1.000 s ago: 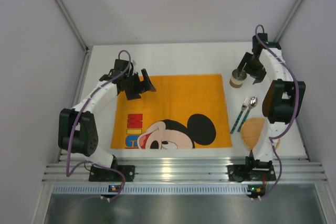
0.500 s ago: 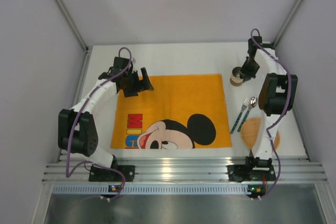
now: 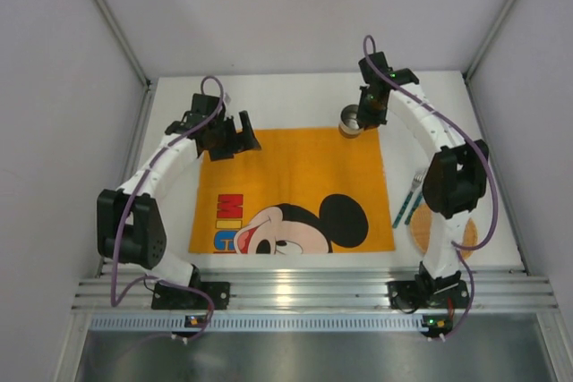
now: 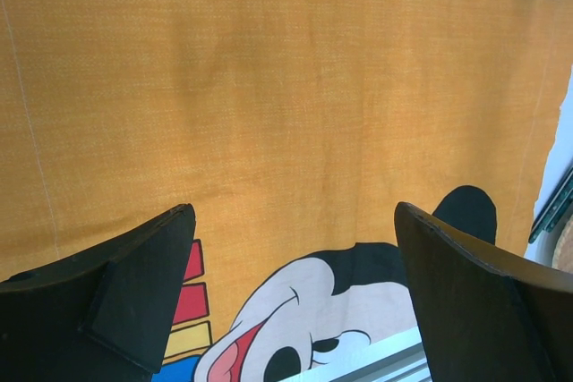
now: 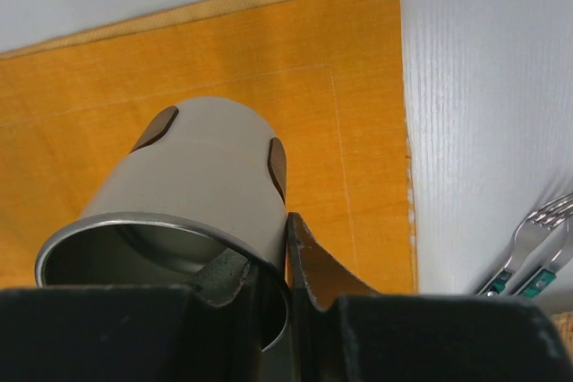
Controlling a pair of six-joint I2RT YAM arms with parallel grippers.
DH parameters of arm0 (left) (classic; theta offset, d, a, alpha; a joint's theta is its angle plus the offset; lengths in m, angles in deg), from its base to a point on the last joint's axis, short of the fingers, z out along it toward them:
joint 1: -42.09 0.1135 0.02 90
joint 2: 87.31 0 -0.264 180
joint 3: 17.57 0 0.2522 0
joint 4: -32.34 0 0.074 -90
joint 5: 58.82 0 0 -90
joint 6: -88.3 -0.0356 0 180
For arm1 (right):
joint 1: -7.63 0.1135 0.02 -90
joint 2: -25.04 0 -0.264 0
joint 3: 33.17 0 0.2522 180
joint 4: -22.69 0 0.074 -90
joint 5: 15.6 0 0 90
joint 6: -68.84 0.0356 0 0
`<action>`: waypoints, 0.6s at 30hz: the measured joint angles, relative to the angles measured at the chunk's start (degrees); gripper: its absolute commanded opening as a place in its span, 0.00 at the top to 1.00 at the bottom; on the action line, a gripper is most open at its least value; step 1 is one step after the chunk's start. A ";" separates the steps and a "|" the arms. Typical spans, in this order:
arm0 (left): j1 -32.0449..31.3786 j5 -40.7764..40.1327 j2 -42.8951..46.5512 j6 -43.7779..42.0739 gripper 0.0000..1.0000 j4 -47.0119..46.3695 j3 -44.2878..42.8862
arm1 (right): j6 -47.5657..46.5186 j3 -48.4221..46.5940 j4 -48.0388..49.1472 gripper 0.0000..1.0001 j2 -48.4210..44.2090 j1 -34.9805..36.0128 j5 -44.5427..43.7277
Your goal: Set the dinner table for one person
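A beige cup (image 3: 349,121) (image 5: 192,185) with brown patches and a steel inside hangs tilted over the far right corner of the orange Mickey Mouse mat (image 3: 295,167) (image 5: 179,60). My right gripper (image 3: 363,112) (image 5: 273,252) is shut on the cup's rim, one finger inside and one outside. My left gripper (image 3: 240,140) (image 4: 294,212) stands open over the mat's (image 4: 286,87) far left corner, holding nothing. The mat lies on the white dinner table (image 3: 286,96) (image 5: 483,87).
A fork (image 3: 410,194) (image 5: 528,239) and a spoon with teal handles lie right of the mat, partly behind my right arm. A woven round plate (image 3: 421,223) sits near them at the front right. The ribbed aluminium rail (image 3: 304,292) runs along the near edge.
My right gripper closed on the cup at the table's far right and carried it left to the mat's far right corner. The left arm barely moved.
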 measured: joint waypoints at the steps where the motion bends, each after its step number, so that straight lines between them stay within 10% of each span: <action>1: 0.00 0.02 0.13 0.00 0.02 0.00 0.00 | 0.02 0.00 0.00 1.00 -0.07 0.44 0.00; 14: 0.00 -0.24 6.93 -0.22 0.02 0.79 1.42 | -0.55 7.34 1.88 0.93 6.97 -0.07 0.35; 18: 0.00 -0.24 8.61 -0.20 0.02 1.66 3.06 | -0.66 7.91 3.17 0.53 6.86 0.55 1.18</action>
